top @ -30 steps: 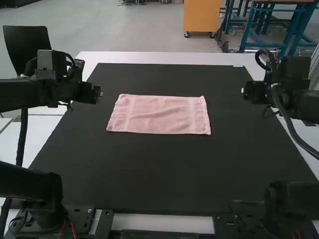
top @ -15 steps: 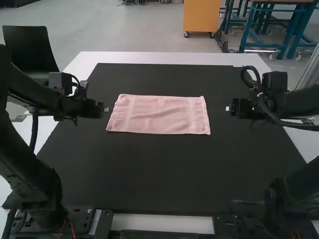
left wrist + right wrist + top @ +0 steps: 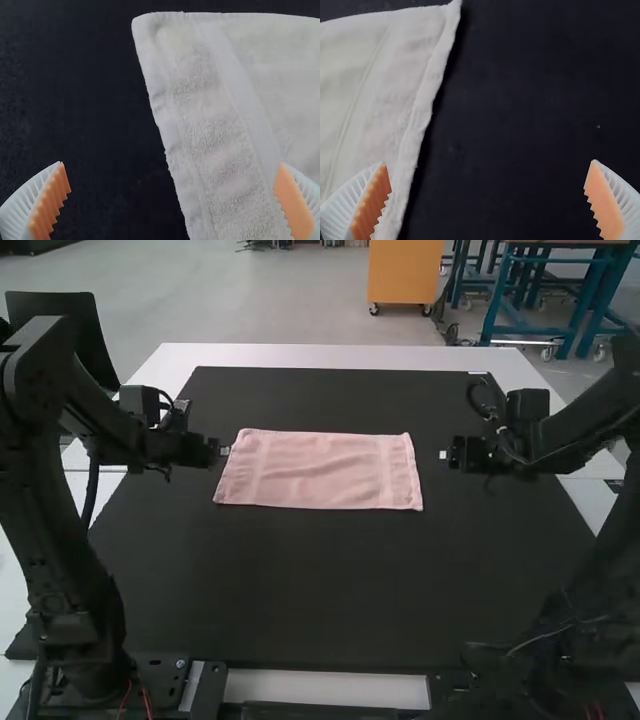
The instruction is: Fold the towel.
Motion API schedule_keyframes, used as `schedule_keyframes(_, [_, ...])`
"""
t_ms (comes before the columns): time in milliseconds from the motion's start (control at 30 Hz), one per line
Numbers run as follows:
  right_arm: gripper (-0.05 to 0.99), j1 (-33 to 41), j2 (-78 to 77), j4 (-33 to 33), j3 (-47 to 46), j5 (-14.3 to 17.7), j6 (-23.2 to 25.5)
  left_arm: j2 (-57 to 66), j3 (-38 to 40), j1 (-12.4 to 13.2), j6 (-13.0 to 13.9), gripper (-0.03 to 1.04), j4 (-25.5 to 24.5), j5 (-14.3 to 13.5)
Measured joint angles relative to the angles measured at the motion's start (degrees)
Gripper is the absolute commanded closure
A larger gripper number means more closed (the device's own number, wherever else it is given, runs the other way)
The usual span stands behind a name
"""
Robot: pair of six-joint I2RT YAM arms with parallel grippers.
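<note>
The pink towel (image 3: 320,470) lies spread flat as a wide rectangle on the black mat. At its left edge in the high view is my left gripper (image 3: 224,450); my right gripper (image 3: 444,455) is a short way off its right edge. In the left wrist view my left gripper (image 3: 172,200) is open, its fingers on either side of the edge of the towel (image 3: 220,125). My right gripper (image 3: 487,197) also stands open in the right wrist view, one finger over the border of the towel (image 3: 385,90), the other over bare mat.
The black mat (image 3: 330,580) covers most of the white table (image 3: 340,357), with bare mat all round the towel. Both arms come in from the sides.
Both arms have moved inward from the sides: the left gripper rightward up to the towel's left edge, the right gripper leftward closer to its right edge. The towel has not moved.
</note>
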Motion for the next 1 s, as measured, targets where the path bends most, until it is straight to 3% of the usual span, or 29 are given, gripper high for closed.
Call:
schedule_keyframes(233, [0.03,2.01,6.38,1.33,6.27,-0.42,-0.2,5.01,6.47,-0.15,0.0,0.05,1.22,0.79])
schedule_keyframes(567, [0.03,4.13,14.19,2.36,12.96,-0.85,-0.17,12.07,13.99,-2.27,-0.24,0.05,1.25,1.2])
schedule_keyframes(1000, [0.03,5.49,23.5,2.6,21.59,-0.87,0.48,17.81,21.07,-2.36,-0.26,0.05,0.61,1.2])
